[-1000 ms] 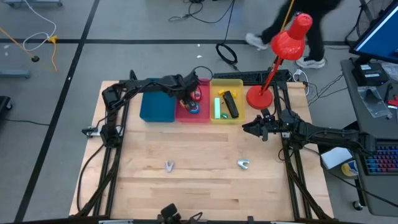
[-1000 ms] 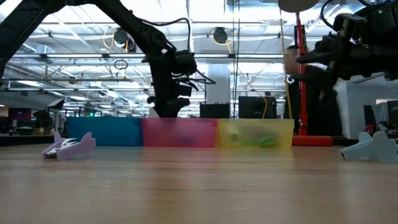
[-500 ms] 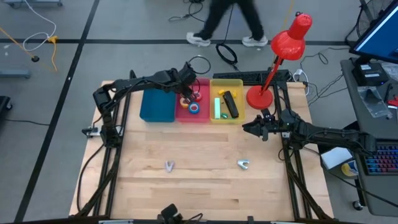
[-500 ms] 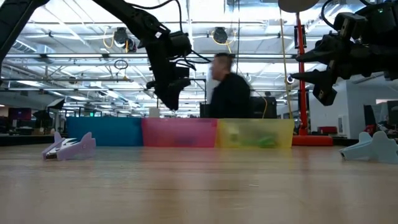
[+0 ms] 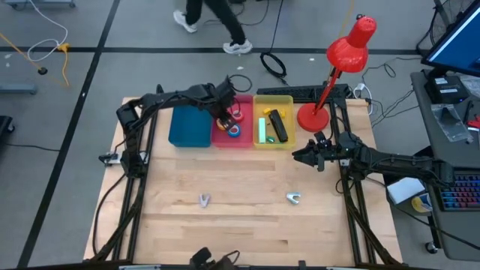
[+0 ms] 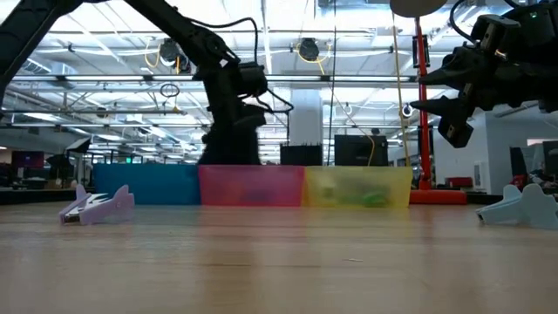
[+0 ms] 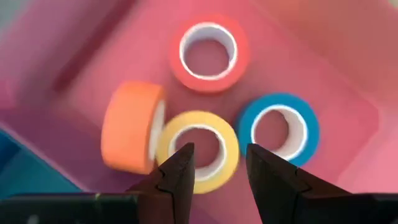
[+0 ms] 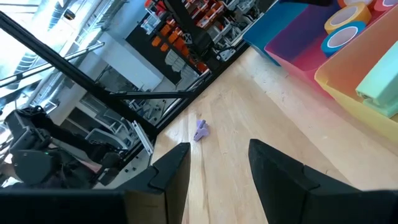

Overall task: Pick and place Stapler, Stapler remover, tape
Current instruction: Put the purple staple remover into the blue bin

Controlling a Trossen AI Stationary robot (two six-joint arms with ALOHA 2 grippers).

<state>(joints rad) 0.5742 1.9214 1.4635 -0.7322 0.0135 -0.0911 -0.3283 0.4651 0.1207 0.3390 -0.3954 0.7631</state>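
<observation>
While the left gripper [image 7: 217, 165] is held over the pink bin [image 5: 224, 139] at upper centre of the high view, its fingers are seen parted and empty, just above the tape rolls. Four rolls lie together in that bin: a red roll [image 7: 208, 52], a blue roll [image 7: 278, 129] and a yellow roll [image 7: 198, 149] lying flat, and an orange roll [image 7: 127, 125] standing on edge against the yellow one. The rolls are judged light, stiff and smooth-sided, so a grip across one wall, one finger in the pale core hole and one outside, is likely the firmest hold. Two staplers, one green [image 5: 262, 129] and one black [image 5: 277, 126], rest in the yellow bin [image 5: 271, 142] beside it. Two small clawed staple removers [image 5: 204, 199] [image 5: 293, 198] are left on the bare table [image 5: 240, 225], well apart. The right gripper [image 5: 303, 154] waits at centre right, fingers apart, holding nothing.
</observation>
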